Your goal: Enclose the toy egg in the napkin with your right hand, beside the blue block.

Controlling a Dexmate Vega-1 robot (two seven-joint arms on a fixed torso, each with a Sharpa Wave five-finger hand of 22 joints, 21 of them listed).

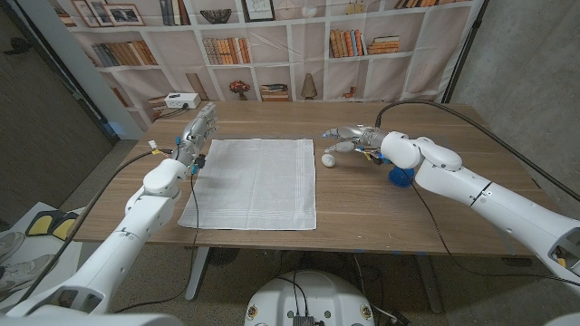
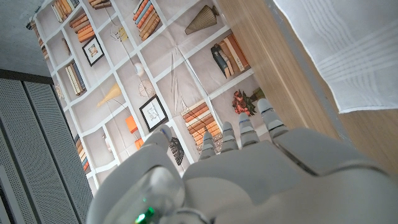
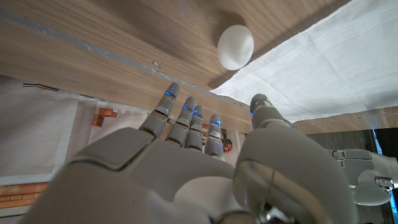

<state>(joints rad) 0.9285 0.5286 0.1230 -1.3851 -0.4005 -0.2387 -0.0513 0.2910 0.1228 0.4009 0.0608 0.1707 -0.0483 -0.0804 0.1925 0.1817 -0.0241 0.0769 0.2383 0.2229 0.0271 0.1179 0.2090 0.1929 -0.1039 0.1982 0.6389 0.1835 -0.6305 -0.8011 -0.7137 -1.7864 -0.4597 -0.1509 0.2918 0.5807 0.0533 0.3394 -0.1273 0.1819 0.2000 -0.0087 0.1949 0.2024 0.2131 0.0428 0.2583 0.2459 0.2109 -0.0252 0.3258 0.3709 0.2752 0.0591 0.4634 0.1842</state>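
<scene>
1. Napkin (image 1: 253, 182): a white square cloth spread flat on the wooden table (image 1: 362, 204), near the table's middle, with faint woven border stripes along its edges. Its corner also shows in the left wrist view (image 2: 348, 50) and in the right wrist view (image 3: 317, 68).
2. Egg (image 1: 328, 160): a small white toy egg lying on bare wood just beside the napkin's right edge, toward the far corner of the cloth. In the right wrist view the egg (image 3: 235, 46) lies just off the napkin's edge, ahead of the fingertips and apart from them.
3. Block (image 1: 400, 174): a blue piece on the table to the right of the egg, largely covered by the right forearm; only part of it shows.
4. Right hand (image 1: 352, 139): hovers just behind and to the right of the egg, fingers spread and reaching toward it, holding nothing. The right wrist view (image 3: 205, 168) shows the fingers extended and apart, with no contact on egg or napkin.
5. Left hand (image 1: 196, 131): stands at the napkin's far left corner, fingers straight and pointing away from the robot, empty. In the left wrist view (image 2: 249, 174) the fingers reach past the table edge toward the bookshelf backdrop (image 2: 155, 74).
</scene>
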